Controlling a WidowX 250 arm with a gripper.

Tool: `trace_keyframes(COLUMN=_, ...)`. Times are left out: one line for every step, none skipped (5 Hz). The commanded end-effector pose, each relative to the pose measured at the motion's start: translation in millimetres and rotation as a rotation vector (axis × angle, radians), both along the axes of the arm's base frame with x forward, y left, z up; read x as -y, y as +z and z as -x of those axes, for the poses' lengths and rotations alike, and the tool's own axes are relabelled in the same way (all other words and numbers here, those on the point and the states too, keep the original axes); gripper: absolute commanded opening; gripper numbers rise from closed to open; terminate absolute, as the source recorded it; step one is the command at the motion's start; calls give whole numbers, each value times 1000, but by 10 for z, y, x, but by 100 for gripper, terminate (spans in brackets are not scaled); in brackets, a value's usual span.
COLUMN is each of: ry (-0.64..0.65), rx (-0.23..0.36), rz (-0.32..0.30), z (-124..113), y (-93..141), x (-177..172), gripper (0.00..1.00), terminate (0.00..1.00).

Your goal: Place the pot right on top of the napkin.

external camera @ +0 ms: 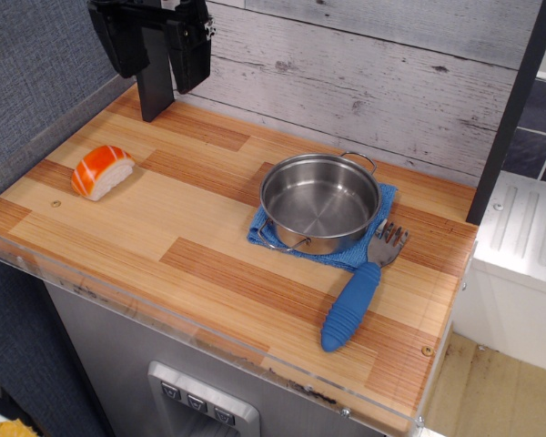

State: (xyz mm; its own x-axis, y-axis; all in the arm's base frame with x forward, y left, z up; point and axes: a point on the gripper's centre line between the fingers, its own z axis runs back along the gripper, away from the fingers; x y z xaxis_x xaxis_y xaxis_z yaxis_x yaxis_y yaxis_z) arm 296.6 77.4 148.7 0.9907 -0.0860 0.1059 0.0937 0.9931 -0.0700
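Observation:
The shiny steel pot stands upright on the folded blue napkin, which shows around its edges on the right part of the wooden counter. The pot is empty, with one wire loop handle at the back right and one at the front left. My black gripper hangs at the top left, high above the counter's back left corner and far from the pot. Its fingers stand apart with nothing between them.
A salmon sushi piece lies at the left of the counter. A fork with a blue ridged handle lies just right of the napkin, near the counter's right front edge. A grey plank wall runs along the back.

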Motion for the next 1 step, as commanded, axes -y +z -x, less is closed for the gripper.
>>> trace_keyframes(ry=6, rx=46, rz=-16, z=4, y=150, x=-38, gripper=100, terminate=100)
